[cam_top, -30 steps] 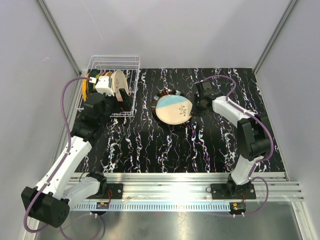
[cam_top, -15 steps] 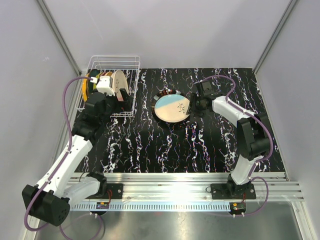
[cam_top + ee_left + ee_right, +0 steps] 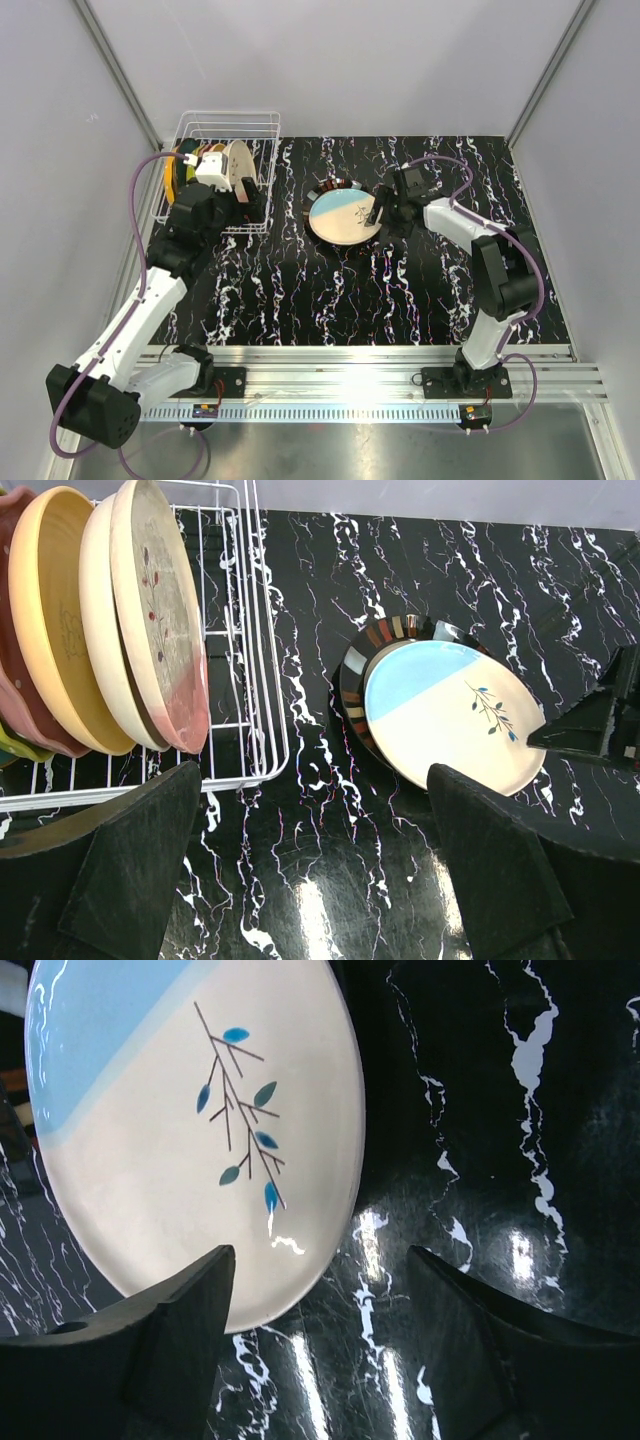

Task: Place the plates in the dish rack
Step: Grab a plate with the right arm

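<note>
Plate (image 3: pixel 150 1160), rim between parted jaws of low, outstretched right claw (image 3: pixel 320 1260)

Bright, sharp views; overhead glare streaks the glossy table (image 3: pixel 520 1250).

One dish rack (image 3: pixel 262 680) at ten o'clock, with at least four upright plates (image 3: pixel 160 610) inside. Two more stacked at centre of counter (image 3: pixel 300 300): blue-and-cream plate (image 3: pixel 450 720) over striped-rim plate (image 3: pixel 358 675). Two end effectors: left end effector (image 3: pixel 312 770), right end effector (image 3: pixel 320 1252).
</note>
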